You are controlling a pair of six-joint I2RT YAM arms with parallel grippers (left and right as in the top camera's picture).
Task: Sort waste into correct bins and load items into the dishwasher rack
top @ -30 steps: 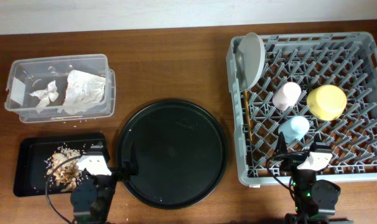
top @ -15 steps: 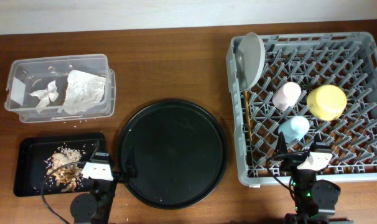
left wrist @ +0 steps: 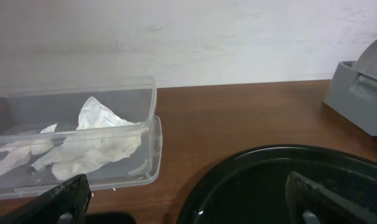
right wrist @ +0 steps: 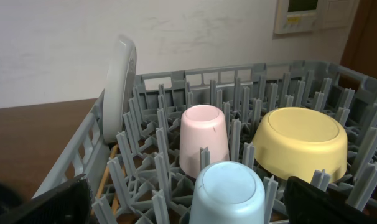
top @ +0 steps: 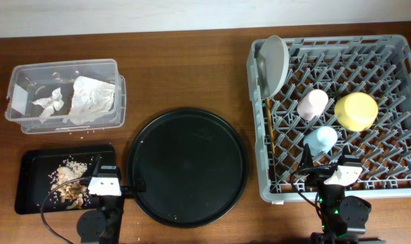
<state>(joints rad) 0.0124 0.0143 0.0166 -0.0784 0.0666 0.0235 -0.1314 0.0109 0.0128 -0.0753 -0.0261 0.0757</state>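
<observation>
The grey dishwasher rack (top: pixel 368 42) at the right holds a white-grey plate (top: pixel 273 64) on edge, chopsticks (top: pixel 270 125), a pink cup (top: pixel 312 104), a yellow bowl (top: pixel 356 110) and a light-blue cup (top: pixel 320 140), all upside down. My right gripper (right wrist: pixel 198 208) is open at the rack's near edge, its jaws either side of the blue cup (right wrist: pixel 229 190) without touching it. White napkins (top: pixel 90 100) lie in the clear tub (top: pixel 64 68). Food scraps (top: pixel 68 181) lie in the shallow black tray (top: pixel 32 169). My left gripper (left wrist: pixel 195 208) hangs open and empty by that tray's right end.
A large round black tray (top: pixel 187 166) sits in the middle of the brown table, its left rim (left wrist: pixel 238 168) under my left gripper's right finger. A few white crumbs lie on the table in front of the tub (left wrist: pixel 145 124). A pale wall stands behind.
My left gripper has turned a little, hardly moving from its place. The right arm and everything in the rack have stayed still.
</observation>
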